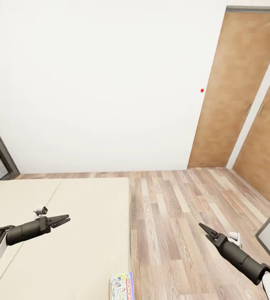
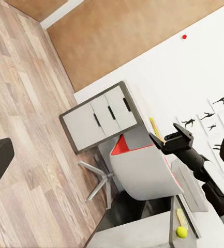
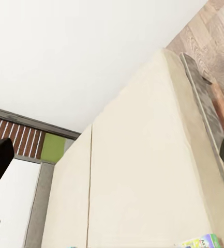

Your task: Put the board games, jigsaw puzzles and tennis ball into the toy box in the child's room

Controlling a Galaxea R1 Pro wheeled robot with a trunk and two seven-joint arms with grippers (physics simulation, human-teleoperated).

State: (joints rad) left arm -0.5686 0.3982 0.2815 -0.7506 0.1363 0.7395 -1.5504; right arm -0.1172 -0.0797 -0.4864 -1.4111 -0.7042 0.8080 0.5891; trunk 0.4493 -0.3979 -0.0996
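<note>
Head view: wide beige mattress of the low bed fills the lower left of the frame, wood plank floor to its right, plain white wall across the top, wooden door panels at the upper right, a small red dot on the wall beside them. Dark window frame at the left edge.

Left gripper, black, two-fingered, hangs over the mattress at lower left; fingers wide apart, nothing between them. Right gripper, black, over the floor at lower right; its tips likewise wide apart and empty.

Flat white board game box with green edge and red logo lies on the mattress at the bottom centre of the frame, near the bed's right edge, well apart from both grippers.

Left wrist view: grey cabinet with three dark-handled doors at centre, white swivel chair with red inner lining below it, pale grey desk top at the bottom, yellow-green tennis ball at lower right on the desk. Black silhouette pictures on the wall at right.

Right wrist view: the mattress across centre; a colourful box corner at the bottom right edge.
</note>
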